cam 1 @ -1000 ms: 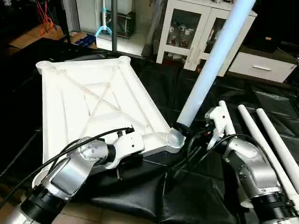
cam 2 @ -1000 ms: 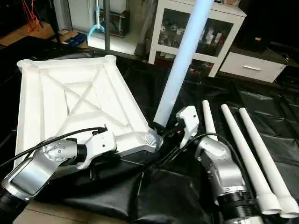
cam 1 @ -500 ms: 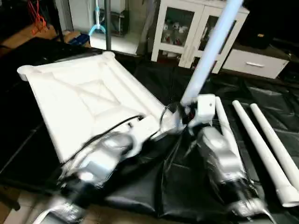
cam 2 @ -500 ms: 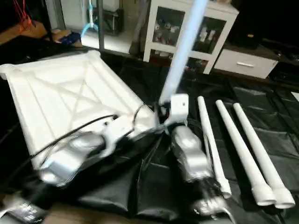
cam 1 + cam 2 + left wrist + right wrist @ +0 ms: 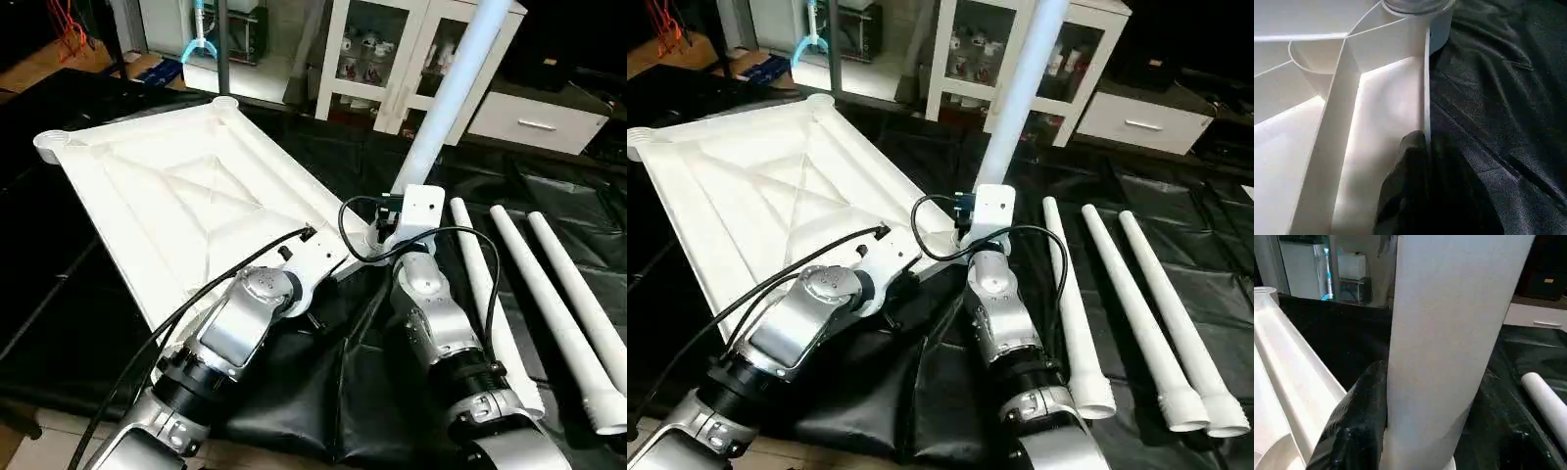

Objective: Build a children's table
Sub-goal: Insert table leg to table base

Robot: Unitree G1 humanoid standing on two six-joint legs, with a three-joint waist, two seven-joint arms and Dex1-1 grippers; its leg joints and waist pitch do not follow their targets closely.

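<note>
the tabletop (image 5: 186, 196) is lying ribs-up on the black-covered desk (image 5: 333, 157), and the left hand (image 5: 1425, 147) is pinching its rim just short of the corner socket. the right hand (image 5: 1400, 431) is gripping the upright leg (image 5: 446, 98) above that socket. the leg is leaning, so it is risking cross-threading or tipping out. beyond the right hand, three spare legs (image 5: 549, 294) are lying, with a white cabinet (image 5: 392, 49) behind.

Head pair overlooks tabletop (image 5: 176, 186); wrist cameras close.
</note>
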